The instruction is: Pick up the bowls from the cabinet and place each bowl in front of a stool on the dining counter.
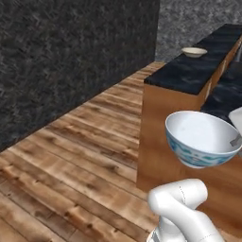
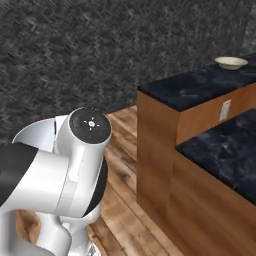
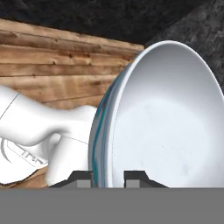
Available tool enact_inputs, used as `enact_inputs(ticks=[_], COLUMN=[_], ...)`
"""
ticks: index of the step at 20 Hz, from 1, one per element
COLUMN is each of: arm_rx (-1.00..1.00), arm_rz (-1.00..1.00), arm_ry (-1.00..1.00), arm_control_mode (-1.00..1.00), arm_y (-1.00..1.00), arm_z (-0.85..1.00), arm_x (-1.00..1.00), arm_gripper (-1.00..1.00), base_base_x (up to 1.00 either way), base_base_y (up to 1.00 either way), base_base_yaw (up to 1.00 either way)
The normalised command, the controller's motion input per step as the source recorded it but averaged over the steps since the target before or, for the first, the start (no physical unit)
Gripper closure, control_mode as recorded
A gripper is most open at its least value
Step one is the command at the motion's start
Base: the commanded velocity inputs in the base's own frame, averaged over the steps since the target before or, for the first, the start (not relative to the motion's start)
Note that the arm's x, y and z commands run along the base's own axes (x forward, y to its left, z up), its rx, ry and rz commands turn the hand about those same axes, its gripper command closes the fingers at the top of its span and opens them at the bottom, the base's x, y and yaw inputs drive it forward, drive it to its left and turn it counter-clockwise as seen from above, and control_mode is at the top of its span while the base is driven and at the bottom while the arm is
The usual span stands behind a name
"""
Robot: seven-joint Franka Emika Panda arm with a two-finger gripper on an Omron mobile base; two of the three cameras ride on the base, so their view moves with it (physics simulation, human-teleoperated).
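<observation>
In the left base view, the white arm point(image 1: 182, 208) bends up from the lower right corner, its elbow low in front of the brown wood side panel point(image 1: 160, 137) of the dining worktop point(image 1: 189, 71). The deep white bowl point(image 1: 203, 138) with blue patterning hangs in the air just above that elbow, tilted so its opening faces up and towards the camera, level with the panel and not resting on anything. At its right rim a sliver of the tool point(image 1: 236, 140) meets the bowl. Far along the black marble top sits the shallow cream bowl point(image 1: 194, 52), upright.

In the right base view, the arm's large joint point(image 2: 87, 130) fills the lower left, folded close to the base. The cream bowl stands on the far end of the marble top, well apart from the arm.

In the hand view, the two dark fingertips point(image 3: 83, 178) are clamped on the patterned bowl's rim, one outside, one inside the wall. The bowl stands on edge here, its white inside turned right, above the wooden floor point(image 3: 52, 74).
</observation>
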Motion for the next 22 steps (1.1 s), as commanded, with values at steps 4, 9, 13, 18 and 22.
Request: enact_inputs(ticks=[4, 9, 13, 18, 22], arm_rx=[0.0, 0.0, 0.0, 0.0, 0.0], arm_rz=[0.0, 0.0, 0.0, 0.0, 0.0], arm_ry=[0.0, 0.0, 0.0, 0.0, 0.0], arm_control_mode=[1.0, 1.0, 1.0, 1.0, 1.0], arm_y=[0.0, 0.0, 0.0, 0.0, 0.0], arm_z=[0.0, 0.0, 0.0, 0.0, 0.0], arm_x=[0.0, 0.0, 0.0, 0.0, 0.0], arm_gripper=[1.0, 1.0, 1.0, 1.0, 1.0], base_base_x=[1.0, 1.0, 1.0, 0.97, 1.0], base_base_y=[1.0, 1.0, 1.0, 1.0, 1.0], base_base_yaw=[-0.37, -0.36, -0.38, -0.41, -0.43])
